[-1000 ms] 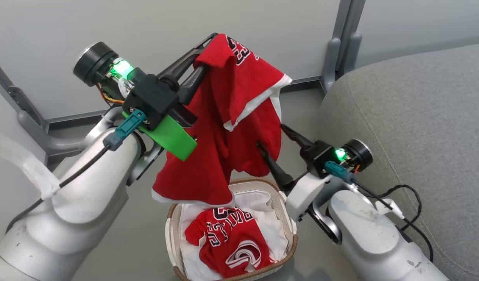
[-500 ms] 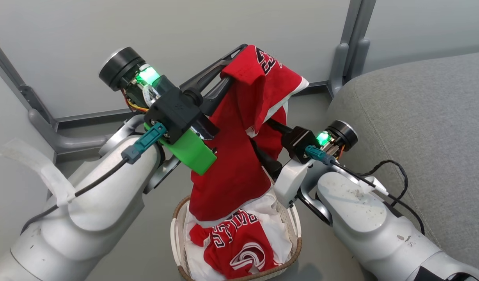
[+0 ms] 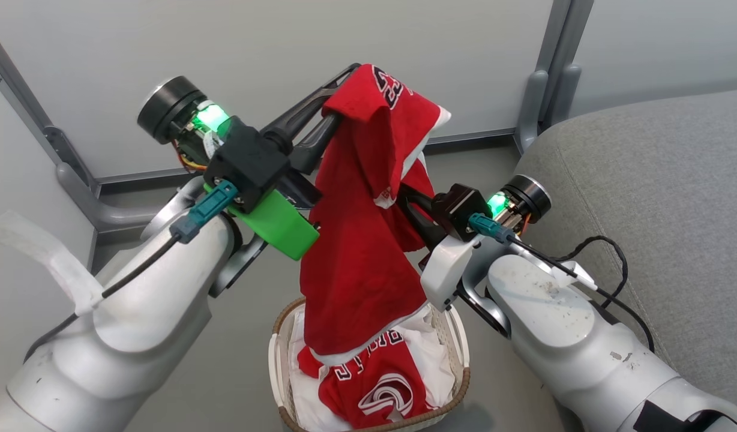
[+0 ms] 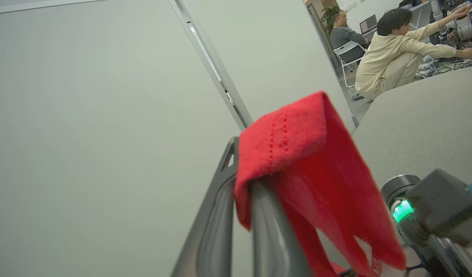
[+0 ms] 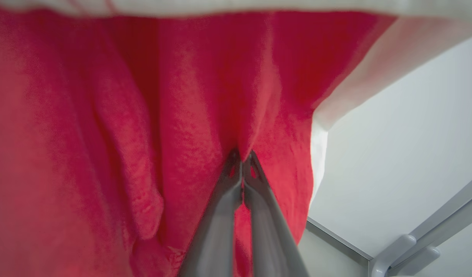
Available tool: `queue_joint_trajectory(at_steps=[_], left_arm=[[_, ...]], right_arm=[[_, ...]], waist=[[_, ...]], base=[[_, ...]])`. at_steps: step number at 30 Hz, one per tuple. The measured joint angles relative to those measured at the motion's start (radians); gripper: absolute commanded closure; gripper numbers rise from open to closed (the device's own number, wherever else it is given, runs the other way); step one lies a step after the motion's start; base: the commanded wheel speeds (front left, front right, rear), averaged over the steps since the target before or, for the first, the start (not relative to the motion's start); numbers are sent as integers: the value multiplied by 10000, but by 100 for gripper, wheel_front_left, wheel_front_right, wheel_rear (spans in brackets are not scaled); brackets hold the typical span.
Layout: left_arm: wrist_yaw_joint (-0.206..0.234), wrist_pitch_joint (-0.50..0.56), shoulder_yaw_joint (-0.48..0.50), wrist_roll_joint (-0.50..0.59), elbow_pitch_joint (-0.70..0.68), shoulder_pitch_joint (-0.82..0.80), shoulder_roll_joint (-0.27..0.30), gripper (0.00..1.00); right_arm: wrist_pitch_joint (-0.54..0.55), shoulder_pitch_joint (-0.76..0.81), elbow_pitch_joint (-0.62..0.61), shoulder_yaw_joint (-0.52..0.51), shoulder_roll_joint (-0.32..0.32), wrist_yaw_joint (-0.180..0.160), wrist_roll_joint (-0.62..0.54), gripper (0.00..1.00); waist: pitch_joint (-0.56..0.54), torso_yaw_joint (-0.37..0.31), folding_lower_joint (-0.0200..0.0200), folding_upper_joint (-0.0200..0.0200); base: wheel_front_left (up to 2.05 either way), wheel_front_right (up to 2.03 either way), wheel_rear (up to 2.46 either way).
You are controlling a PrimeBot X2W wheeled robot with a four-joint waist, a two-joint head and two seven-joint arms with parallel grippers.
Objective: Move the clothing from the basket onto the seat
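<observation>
1. The left gripper is raised above the basket, its jaws closed on the top fold of the held jersey. In the left wrist view the red cloth drapes over the two dark fingers, which are pressed together.
2. The right gripper is lower and to the right, its jaws pinched tight on a fold in the middle of the same garment.
3. The held jersey hangs between the two arms, off the seat. Its white-trimmed hem is over the inside of the basket. I cannot tell whether it touches what lies below.
4. The second jersey lies crumpled in the basket on a white cloth, towards the near edge, lettering up.
5. The basket stands on the floor, just beside the seat's rounded left edge.
6. In the left wrist view, a person in pale clothes crouches beyond the seat.
</observation>
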Motion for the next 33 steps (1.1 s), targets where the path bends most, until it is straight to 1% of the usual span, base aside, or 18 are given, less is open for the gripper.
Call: queue_joint_trajectory(at_steps=[11, 13, 14, 15, 20, 23, 27, 33], left_arm=[[374, -13, 614, -792, 859, 737, 449, 100], [424, -48, 763, -1057, 995, 913, 460, 60], [426, -54, 834, -1147, 1080, 1024, 477, 22], [443, -77, 894, -1214, 1147, 1123, 495, 0], [510, -148, 1218, -1710, 1429, 1728, 537, 0], [525, -171, 1317, -1864, 1463, 2204, 447, 0], [593, -215, 1396, -1981, 1325, 2949, 59, 0], [562, -242, 1680, -1881, 907, 4100, -742, 0]], right_arm=[[0, 546, -1057, -629, -36, 0, -86, 100], [0, 616, -1312, -830, -56, 0, -98, 100], [2, 650, -1442, -932, -73, 0, -100, 100], [0, 686, -1553, -1009, -90, 0, -123, 100], [0, 916, -2109, -1624, -132, 0, -213, 100], [2, 1062, -2345, -2015, -155, 0, -307, 100], [2, 1314, -2752, -2650, -240, 0, -518, 100], [2, 1871, -3306, -3519, -368, 0, -892, 100]], waist=[[122, -217, 0, 0], [147, -250, 0, 0], [159, -268, 0, 0], [166, -282, 1, 0], [225, -337, 1, 0], [263, -346, 0, 0], [329, -340, 0, 0], [456, -448, 1, 0]], base=[[0, 0, 0], [0, 0, 0], [0, 0, 0], [0, 0, 0], [0, 0, 0], [0, 0, 0], [0, 0, 0], [0, 0, 0]])
